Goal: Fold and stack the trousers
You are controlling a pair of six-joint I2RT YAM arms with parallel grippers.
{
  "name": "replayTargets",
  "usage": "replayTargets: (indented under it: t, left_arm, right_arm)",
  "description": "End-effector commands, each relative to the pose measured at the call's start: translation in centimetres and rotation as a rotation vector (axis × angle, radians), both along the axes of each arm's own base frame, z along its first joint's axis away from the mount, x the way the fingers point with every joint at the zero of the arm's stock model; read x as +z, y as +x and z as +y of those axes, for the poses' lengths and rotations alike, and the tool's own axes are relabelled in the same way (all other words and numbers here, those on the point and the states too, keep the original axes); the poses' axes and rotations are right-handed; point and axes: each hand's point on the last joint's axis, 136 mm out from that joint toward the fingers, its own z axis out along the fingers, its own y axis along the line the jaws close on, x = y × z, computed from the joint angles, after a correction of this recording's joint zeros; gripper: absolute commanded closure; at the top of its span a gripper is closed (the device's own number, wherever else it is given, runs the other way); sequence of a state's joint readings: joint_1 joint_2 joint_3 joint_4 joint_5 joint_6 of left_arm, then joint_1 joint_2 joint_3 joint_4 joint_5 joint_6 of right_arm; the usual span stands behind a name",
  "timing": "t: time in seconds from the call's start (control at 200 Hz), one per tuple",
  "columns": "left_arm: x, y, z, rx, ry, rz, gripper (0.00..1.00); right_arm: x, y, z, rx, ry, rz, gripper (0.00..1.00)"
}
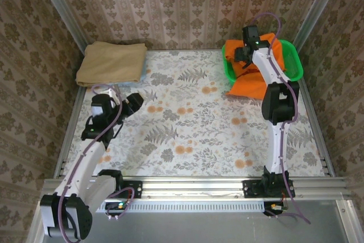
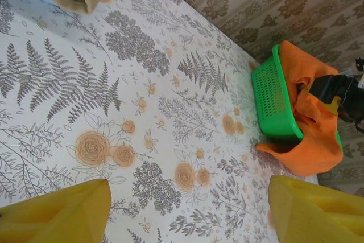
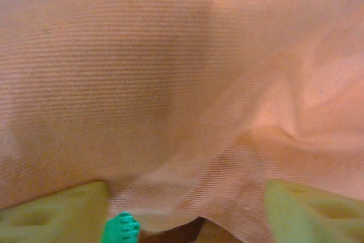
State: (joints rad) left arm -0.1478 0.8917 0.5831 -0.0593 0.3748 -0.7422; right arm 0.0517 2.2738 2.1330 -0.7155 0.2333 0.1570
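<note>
— Jaws, both sides?
— Spread wide. Left gripper (image 2: 189,183) above table (image 1: 187,123); right gripper (image 3: 186,189) against orange cloth.
— Trousers?
— Trousers (image 1: 250,83) bunched in green basket (image 1: 293,61), far right corner, spilling onto table

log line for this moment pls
phase: reach | right fingers open at trousers | trousers spilling from green basket | left fingers open above table | fold not started

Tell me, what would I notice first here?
The bright orange trousers, heaped in a green basket at the far right corner of the flowery table and spilling over its near rim. The right end effector hangs open close against that fabric. A folded tan cloth lies at the far left corner.
</note>
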Motion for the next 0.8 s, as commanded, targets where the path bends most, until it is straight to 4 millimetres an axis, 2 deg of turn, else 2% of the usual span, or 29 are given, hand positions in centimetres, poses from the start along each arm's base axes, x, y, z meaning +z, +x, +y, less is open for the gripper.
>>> replayTargets:
  t: [0.0,0.015,0.12,0.17,0.265,0.36,0.48,0.56,0.605,0.62,0.64,0.67,0.69,0.71,0.765,0.795]
  left_arm:
    - [-0.2,0.1,-0.8,-0.025,-0.018,-0.016,0.27]
    - [-0.3,0.0,-0.9,-0.029,-0.017,-0.015,0.27]
    - [-0.2,0.1,-1.1,-0.041,-0.014,-0.017,0.27]
    - [-0.2,0.2,-1.2,-0.043,-0.014,-0.019,0.27]
    - [-0.2,0.3,-1.4,-0.049,-0.006,-0.024,0.27]
    - [-0.3,0.3,-1.8,-0.066,-0.006,-0.022,0.27]
    - [0.0,0.2,-2.8,-0.106,-0.005,-0.031,0.27]
    - [0.3,0.1,-3.4,-0.123,-0.003,-0.038,0.27]
    - [0.5,0.0,-3.6,-0.132,0.0,-0.039,0.27]
    - [0.5,0.0,-3.7,-0.135,0.0,-0.037,0.27]
    - [0.4,-0.1,-3.7,-0.137,0.003,-0.035,0.27]
    - [0.3,-0.2,-3.8,-0.142,0.007,-0.034,0.27]
    - [0.1,-0.2,-3.8,-0.142,0.01,-0.03,0.27]
    - [-0.1,-0.2,-3.9,-0.142,0.012,-0.027,0.27]
    - [-0.5,-0.3,-3.9,-0.147,0.015,-0.02,0.27]
    - [-0.7,-0.4,-3.9,-0.149,0.017,-0.014,0.27]
  right_arm:
    - [-0.3,0.0,0.1,-0.013,-0.004,0.02,0.5]
    - [0.0,0.1,0.2,-0.011,-0.002,0.015,0.57]
    - [1.6,0.5,0.5,-0.008,0.01,-0.03,0.87]
    - [3.0,0.7,0.7,-0.007,0.019,-0.065,1.0]
    - [6.2,1.0,1.2,0.0,0.02,-0.133,1.0]
    - [10.6,0.9,1.8,0.009,0.016,-0.223,1.0]
    - [15.9,-0.2,3.0,0.019,0.025,-0.338,1.0]
    - [18.1,-1.0,4.2,0.044,0.03,-0.391,1.0]
    - [18.2,-1.1,4.8,0.061,0.047,-0.387,1.0]
    - [17.9,-1.1,5.0,0.067,0.053,-0.378,0.96]
    - [17.4,-1.1,5.1,0.073,0.061,-0.362,0.85]
    - [16.2,-0.9,5.3,0.079,0.065,-0.326,0.6]
    - [15.1,-0.8,5.4,0.078,0.064,-0.295,0.51]
    - [14.1,-0.7,5.4,0.076,0.063,-0.268,0.47]
    - [11.1,-0.4,5.7,0.087,0.066,-0.194,0.45]
    - [9.8,-0.3,5.9,0.09,0.063,-0.166,0.37]
